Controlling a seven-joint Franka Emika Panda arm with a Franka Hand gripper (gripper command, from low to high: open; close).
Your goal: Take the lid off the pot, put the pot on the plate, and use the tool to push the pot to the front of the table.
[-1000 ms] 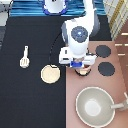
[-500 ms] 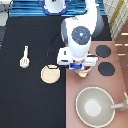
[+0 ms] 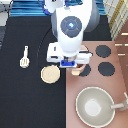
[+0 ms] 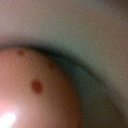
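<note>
My gripper (image 3: 74,66) hangs over the stove's left edge, just right of the plate in the exterior view. Under it only a small pink-tan bit of the pot (image 3: 76,72) shows; the hand hides the rest. The wrist view is filled from very close by a rounded pinkish surface with reddish spots (image 4: 35,85); I cannot tell whether it is the lid or the pot's inside. The cream plate (image 3: 50,74) lies bare on the black table (image 3: 25,100). The white spatula tool (image 3: 24,56) lies further left, apart from the gripper.
The brownish-pink stove (image 3: 117,85) takes up the exterior view's right side, with black burners (image 3: 103,50) (image 3: 106,68). A large grey-beige sink (image 3: 94,106) with a tap sits at the bottom right. The robot arm (image 3: 72,25) reaches in from the top.
The hand has lifted the pot off its burner and carried it to the stove's edge. The plate, spatula and sink have not moved.
</note>
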